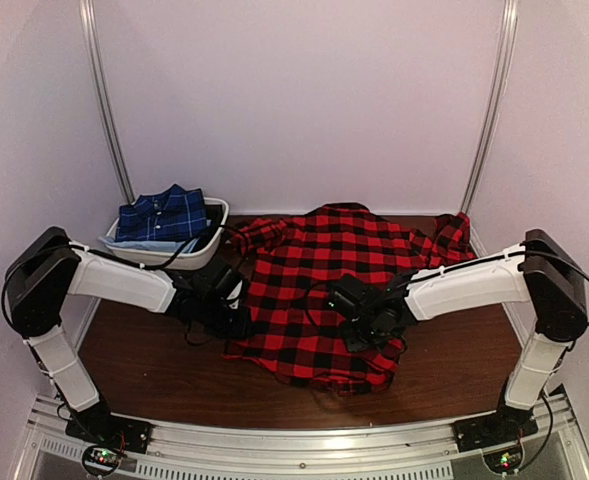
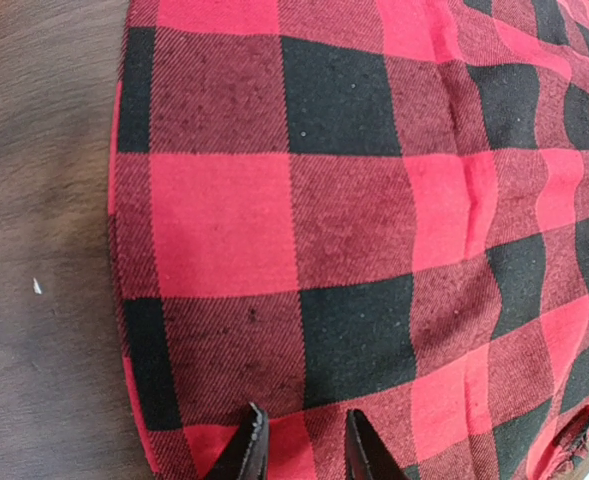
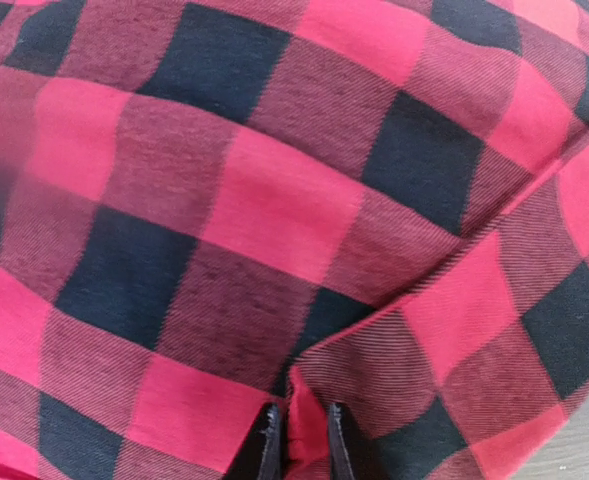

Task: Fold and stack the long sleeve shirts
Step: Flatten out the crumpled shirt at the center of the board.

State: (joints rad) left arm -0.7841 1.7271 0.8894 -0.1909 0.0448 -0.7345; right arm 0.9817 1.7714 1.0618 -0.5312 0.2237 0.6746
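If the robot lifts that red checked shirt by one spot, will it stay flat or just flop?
Probably flop: the red checked shirt lies in soft ripples, and a ridge of cloth bunches up at the right gripper. It looks like thin, light woven fabric, so it should lift easily. Pushed, it would likely wrinkle rather than slide across the table.

The left arm [image 1: 124,280] and right arm [image 1: 469,282] each combine smooth white link shells with bulky black joint housings; thin black cables loop along the links. Black base mounts sit at 7 o'clock and 5 o'clock in the top view, each beside a small circuit board [image 1: 102,458] with lit indicator points. The left gripper [image 2: 304,448] and right gripper [image 3: 302,445] end in dark, tapered, pointed fingers.
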